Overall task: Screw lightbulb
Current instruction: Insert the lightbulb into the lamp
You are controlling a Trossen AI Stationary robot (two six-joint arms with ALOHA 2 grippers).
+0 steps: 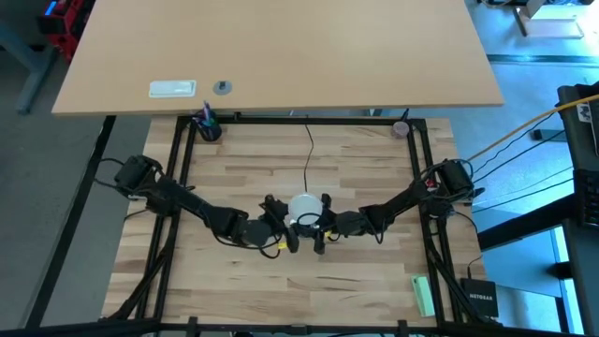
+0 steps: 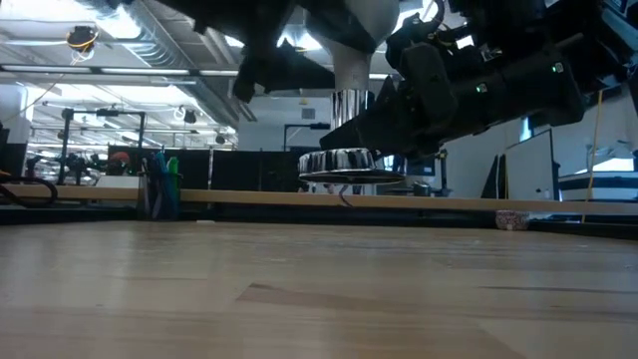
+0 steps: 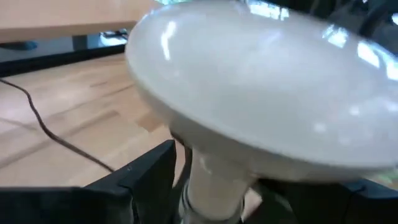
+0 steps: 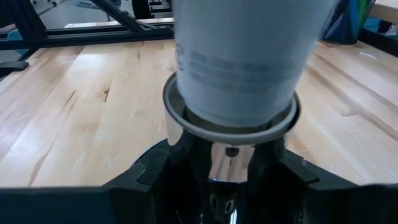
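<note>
The lightbulb stands upright between both arms above the desk, its long axis vertical. The left pincer is open around its neck; directly beneath, the right pincer grips the socket (base already seated in it).

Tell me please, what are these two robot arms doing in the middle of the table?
Both arms meet at the middle of the wooden table. The left gripper is partly open around the neck of the lightbulb, below its wide dome. The right gripper holds the silver metal socket, which has a thin black cord. The bulb's base sits in the socket's mouth, and both are held above the table; how far it is screwed in cannot be seen.
</note>
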